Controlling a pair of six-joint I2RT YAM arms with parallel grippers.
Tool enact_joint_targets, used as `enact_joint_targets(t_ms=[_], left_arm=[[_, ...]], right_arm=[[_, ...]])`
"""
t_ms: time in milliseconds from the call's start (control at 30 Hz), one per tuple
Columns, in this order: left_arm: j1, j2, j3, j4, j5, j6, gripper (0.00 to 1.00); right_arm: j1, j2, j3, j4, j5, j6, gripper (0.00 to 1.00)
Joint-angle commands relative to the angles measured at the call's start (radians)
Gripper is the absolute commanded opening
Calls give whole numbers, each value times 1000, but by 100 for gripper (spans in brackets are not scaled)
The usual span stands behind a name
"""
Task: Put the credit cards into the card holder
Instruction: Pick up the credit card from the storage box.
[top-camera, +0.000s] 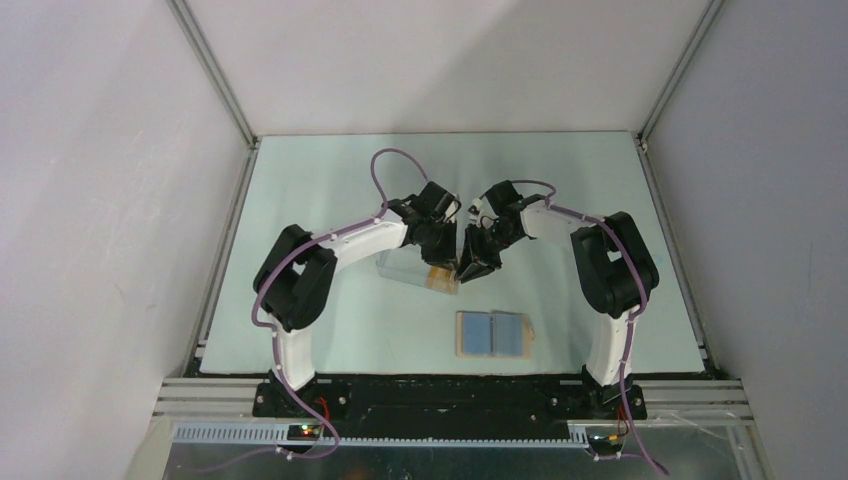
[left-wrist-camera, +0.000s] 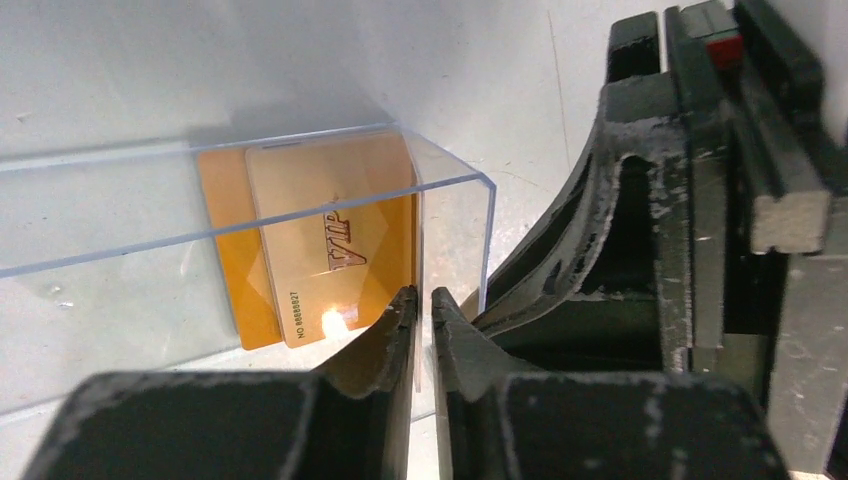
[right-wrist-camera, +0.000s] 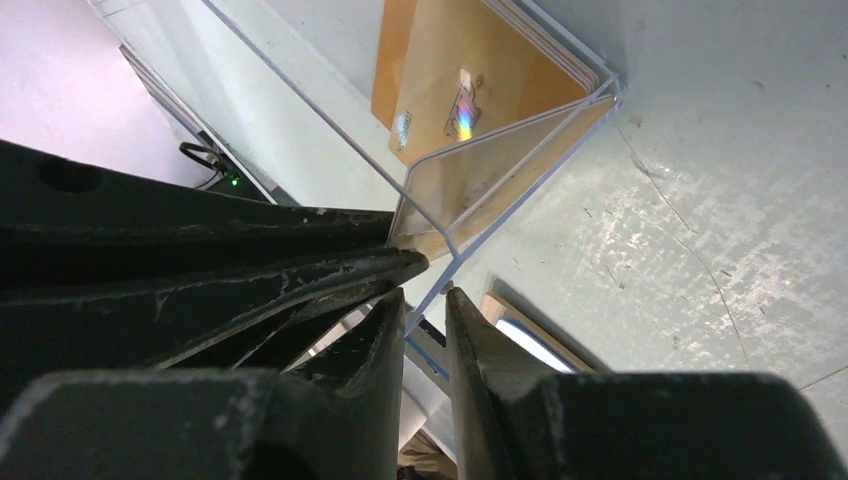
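Across the pale green table (top-camera: 300, 200), boxed in by white walls and aluminium rails, saw both black-and-white arms bent inward from the near edge, left arm (top-camera: 340, 245) and right arm (top-camera: 600, 260) meeting nose to nose past the middle. Found a clear plastic box (top-camera: 405, 264) lying under that meeting point, long side stretching toward the left arm. Spotted the card holder (top-camera: 492, 335) nearer the bases, well apart from the box, spread open and flat, blue lining up, tan rim around it, touched by neither arm. Caught a tan-and-blue sliver of it past the box corner in the right wrist view too. Saw the left gripper (left-wrist-camera: 423, 300) at the thin end wall of the box, fingers nearly together with only a slit between; could not tell whether pressing on anything there or not. Saw the right gripper (right-wrist-camera: 425, 305) pinching the box at the same end, clear wall running straight down between narrowly parted fingers, left gripper's black body crowding in just beside. Found the credit cards (left-wrist-camera: 320, 240) inside the box at that end, near both grippers and well apart from the card holder: orange-yellow, stacked and slightly fanned, top one stamped VIP.
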Motion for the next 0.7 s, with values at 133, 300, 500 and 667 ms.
enact_joint_targets(t_ms=[133,300,500,667], left_arm=[[24,-35,-30,14,-27,15,14],[28,-3,-15,13,17,15,22],[33,-29,-17,14,7,12,0],[52,-120,-38,16,-22,8,0]], right_arm=[[7,14,6,17,11,-26,24],[6,10,6,15,13,-26,24],[4,-14,5,14,17,-22,25],[-12,-95,6,12,36,-15,30]])
